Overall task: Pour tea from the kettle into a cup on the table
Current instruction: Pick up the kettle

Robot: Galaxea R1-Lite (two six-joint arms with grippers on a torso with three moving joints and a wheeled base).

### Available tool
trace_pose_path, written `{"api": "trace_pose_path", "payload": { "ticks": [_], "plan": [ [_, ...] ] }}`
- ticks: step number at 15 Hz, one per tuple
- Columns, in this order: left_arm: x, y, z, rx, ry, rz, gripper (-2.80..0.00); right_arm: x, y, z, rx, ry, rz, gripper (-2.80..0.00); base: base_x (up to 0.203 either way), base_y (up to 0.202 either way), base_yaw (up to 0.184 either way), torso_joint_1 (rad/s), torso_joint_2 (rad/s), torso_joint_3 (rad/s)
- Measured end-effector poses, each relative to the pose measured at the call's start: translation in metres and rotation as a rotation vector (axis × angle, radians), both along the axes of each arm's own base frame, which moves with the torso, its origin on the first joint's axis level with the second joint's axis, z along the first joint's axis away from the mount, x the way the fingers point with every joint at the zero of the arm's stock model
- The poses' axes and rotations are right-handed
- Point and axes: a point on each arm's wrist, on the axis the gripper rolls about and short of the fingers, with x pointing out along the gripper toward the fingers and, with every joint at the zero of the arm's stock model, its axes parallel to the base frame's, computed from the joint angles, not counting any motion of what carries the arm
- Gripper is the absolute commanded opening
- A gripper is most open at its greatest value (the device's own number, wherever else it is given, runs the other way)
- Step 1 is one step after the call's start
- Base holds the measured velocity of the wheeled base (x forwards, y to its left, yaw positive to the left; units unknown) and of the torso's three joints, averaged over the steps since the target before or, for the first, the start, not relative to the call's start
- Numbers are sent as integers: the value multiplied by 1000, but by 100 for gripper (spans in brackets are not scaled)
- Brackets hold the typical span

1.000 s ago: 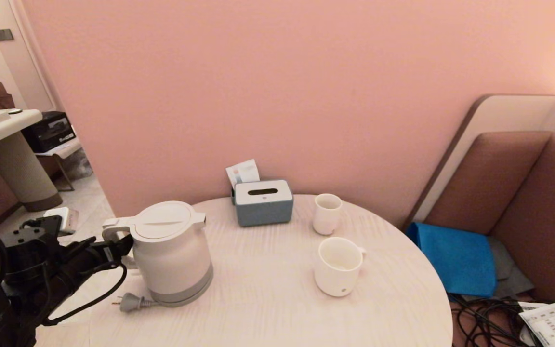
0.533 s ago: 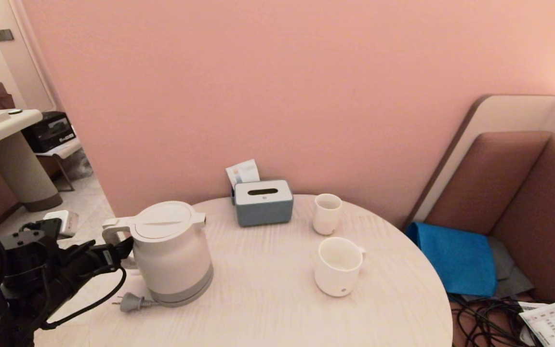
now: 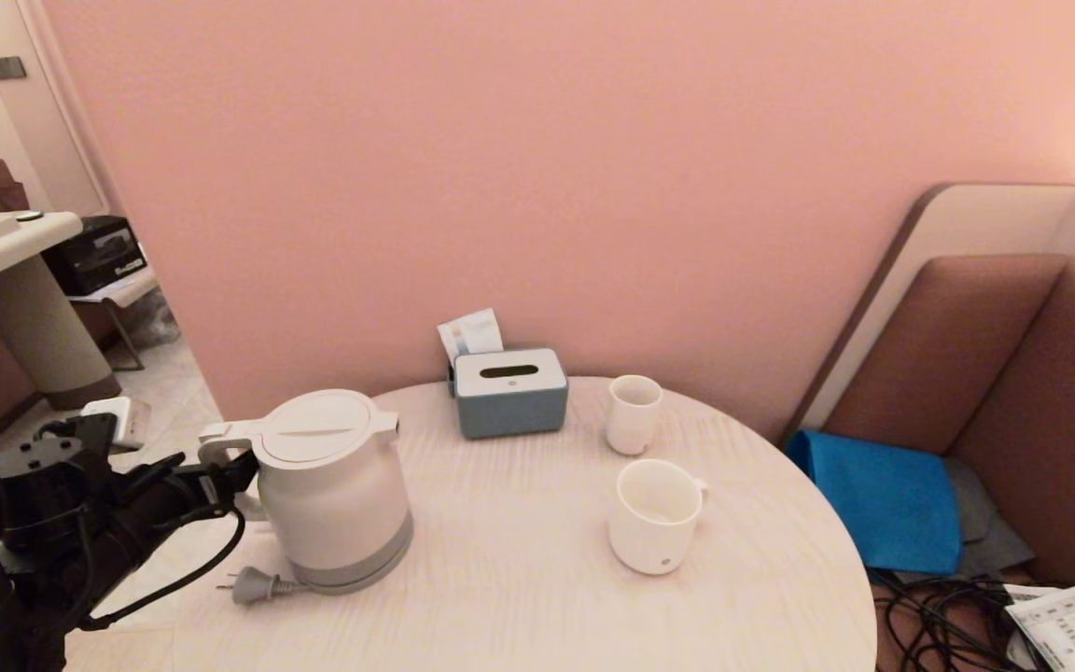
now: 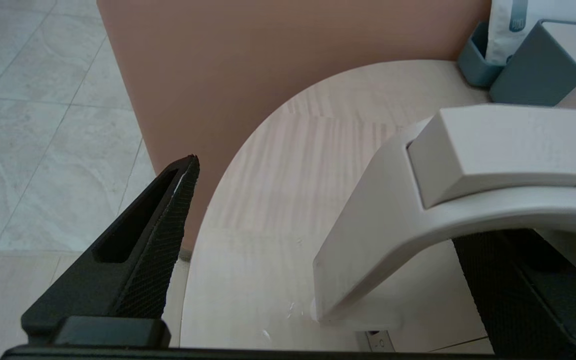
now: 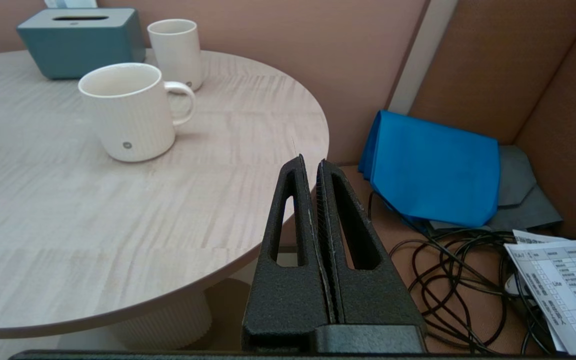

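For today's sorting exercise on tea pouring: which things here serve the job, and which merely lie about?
Serving the job:
- large white plastic kettle, handle between open left gripper fingers
- wide white handled mug
- round pale wood-grain table

Lying about:
- grey-and-white tissue box
- narrow handleless white cup
- blue folded cloth
- black cables
- right gripper, parked off-table

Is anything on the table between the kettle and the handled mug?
Nothing visible. Bare pale wood-grain table separates the large white electric kettle from the wide white handled mug; the grey tissue box stands farther back.
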Motion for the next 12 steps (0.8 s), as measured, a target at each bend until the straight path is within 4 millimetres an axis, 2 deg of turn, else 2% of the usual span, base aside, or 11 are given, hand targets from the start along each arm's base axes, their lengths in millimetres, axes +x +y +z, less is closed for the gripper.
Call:
{"api": "trace_pose_path", "payload": {
  "ticks": [2,3,12],
  "plan": [
    [2,0,1,2,-7,-1,0,0,0,0,0,0,-1,-280,0,0,0,0,0,0],
    [2,0,1,5,-7,-1,-280,0,0,0,0,0,0,-280,0,0,0,0,0,0],
    [7,1,-3,12,0,-3,-280,0,0,0,0,0,0,-280,0,0,0,0,0,0]
  ]
}}
